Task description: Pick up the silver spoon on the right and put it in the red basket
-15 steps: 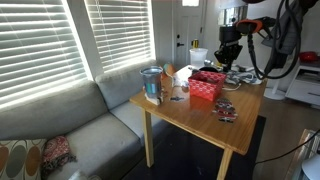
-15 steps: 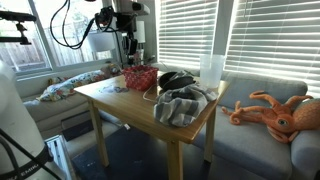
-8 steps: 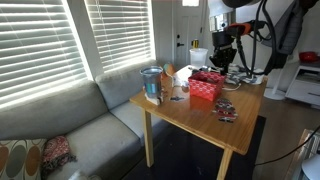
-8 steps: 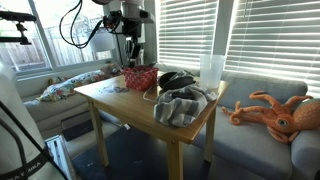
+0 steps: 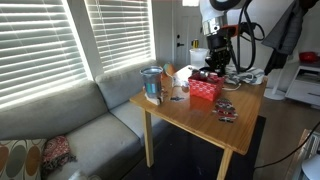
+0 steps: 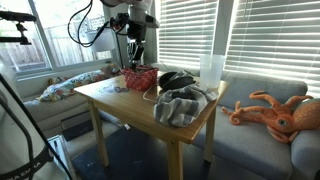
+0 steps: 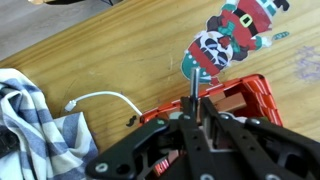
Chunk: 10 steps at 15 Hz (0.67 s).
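My gripper (image 7: 198,110) is slightly open around the thin silver spoon (image 7: 193,84), whose handle sticks out past the fingertips in the wrist view. The red basket (image 7: 256,96) with latticed sides lies right under the fingers. In both exterior views the gripper (image 5: 214,62) (image 6: 137,52) hangs just above the red basket (image 5: 207,87) (image 6: 140,78) at the table's far side. The spoon is too small to make out in the exterior views.
A Santa-figure card (image 7: 234,32), a white cable (image 7: 102,98) and a checked cloth (image 7: 28,112) lie on the wooden table (image 7: 90,50). A blue-tinted jar (image 5: 151,84), a dark packet (image 5: 226,110), a grey cloth (image 6: 180,105), a white container (image 6: 211,69) and an orange octopus toy (image 6: 274,112) are nearby.
The arm has carried the spoon slightly sideways and down over the red basket. The jaws have opened slightly.
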Each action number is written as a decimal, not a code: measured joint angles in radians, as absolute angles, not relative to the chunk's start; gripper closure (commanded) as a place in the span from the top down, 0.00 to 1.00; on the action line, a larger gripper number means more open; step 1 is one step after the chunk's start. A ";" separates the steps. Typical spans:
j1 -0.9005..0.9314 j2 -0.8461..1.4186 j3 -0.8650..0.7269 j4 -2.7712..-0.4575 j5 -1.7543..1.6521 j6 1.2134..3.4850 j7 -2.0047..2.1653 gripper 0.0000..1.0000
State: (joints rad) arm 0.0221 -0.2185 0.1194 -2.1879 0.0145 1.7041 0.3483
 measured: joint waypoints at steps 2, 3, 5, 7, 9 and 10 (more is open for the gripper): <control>0.023 -0.217 0.119 -2.172 0.022 1.682 0.348 0.63; 0.024 -0.220 0.119 -2.165 0.025 1.674 0.348 0.69; 0.027 -0.239 0.119 -2.156 0.030 1.665 0.348 0.83; 0.028 -0.275 0.119 -2.155 0.034 1.655 0.348 0.95; 0.027 -0.323 0.117 -2.155 0.029 1.627 0.348 1.00; 0.026 -0.349 0.115 -2.156 0.020 1.605 0.348 1.00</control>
